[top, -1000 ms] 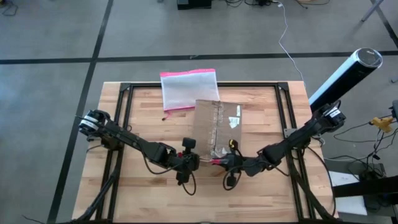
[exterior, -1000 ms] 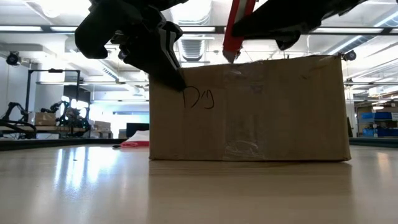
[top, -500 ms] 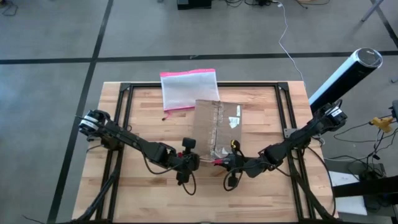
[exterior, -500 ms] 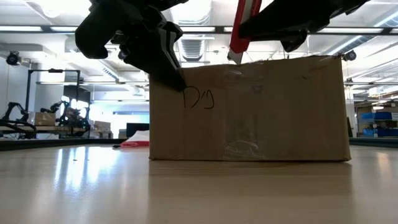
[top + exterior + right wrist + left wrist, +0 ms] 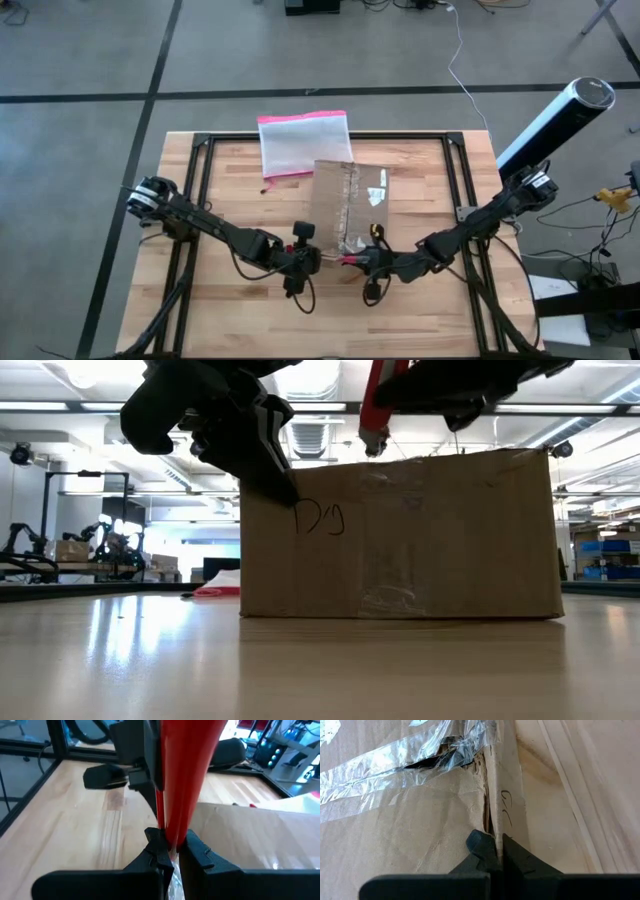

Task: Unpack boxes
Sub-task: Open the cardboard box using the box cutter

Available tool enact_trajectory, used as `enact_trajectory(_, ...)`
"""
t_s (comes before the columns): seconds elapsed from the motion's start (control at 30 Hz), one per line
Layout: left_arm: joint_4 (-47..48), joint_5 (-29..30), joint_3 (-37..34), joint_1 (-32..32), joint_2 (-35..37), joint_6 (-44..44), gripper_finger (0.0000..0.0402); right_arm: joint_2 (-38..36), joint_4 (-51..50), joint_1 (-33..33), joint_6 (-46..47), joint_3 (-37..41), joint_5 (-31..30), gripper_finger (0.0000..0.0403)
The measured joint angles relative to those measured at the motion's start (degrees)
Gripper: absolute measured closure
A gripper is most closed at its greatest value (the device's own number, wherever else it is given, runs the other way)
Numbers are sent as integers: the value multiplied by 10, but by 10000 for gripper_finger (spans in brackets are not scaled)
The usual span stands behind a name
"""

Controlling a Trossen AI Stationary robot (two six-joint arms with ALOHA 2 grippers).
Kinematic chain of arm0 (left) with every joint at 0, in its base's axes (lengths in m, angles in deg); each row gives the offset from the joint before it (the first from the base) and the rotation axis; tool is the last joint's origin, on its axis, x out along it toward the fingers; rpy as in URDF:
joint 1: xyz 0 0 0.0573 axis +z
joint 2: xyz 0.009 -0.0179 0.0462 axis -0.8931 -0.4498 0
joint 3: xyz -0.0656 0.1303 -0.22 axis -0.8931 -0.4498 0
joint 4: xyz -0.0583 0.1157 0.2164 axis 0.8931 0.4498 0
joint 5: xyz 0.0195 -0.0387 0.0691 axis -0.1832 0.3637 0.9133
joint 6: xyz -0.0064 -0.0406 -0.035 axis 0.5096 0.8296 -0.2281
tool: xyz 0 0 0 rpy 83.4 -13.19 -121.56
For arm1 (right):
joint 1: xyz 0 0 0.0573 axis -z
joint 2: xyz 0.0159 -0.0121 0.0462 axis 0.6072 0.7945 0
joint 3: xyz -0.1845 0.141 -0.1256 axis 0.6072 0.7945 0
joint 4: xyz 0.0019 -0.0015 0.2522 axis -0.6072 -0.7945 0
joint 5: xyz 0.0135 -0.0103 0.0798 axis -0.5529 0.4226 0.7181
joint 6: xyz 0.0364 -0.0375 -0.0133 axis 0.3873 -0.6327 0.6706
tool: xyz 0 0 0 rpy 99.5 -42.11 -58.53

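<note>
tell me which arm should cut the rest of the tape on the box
Right, probably. The right gripper is shut on a red cutter poised over the cardboard box at its taped seam. The left gripper is pinching the box's edge, steadying it.

a thin edge of the brown cardboard box (image 5: 420,825) is pinched between the closed dark fingers (image 5: 482,845) of the left gripper (image 5: 496,854). clear tape (image 5: 395,765), crumpled and torn, is seen along the seam, where a dark gap shows. handwriting (image 5: 507,807) is marked on the adjoining face.
</note>
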Motion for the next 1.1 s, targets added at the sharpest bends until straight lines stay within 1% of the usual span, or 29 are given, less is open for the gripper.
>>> enact_trajectory(0.3,0,0,0,0,0,0,402,7,-7,1,24,0,0,396)
enact_trajectory(0.57,0,0,0,0,0,0,402,28,-3,2,34,-1,-4,396)
enact_trajectory(0.83,0,0,0,0,0,0,402,29,-7,3,52,-1,2,396)
enact_trajectory(1.1,-2,-2,0,0,0,6,402,17,-51,-5,100,-2,4,396)
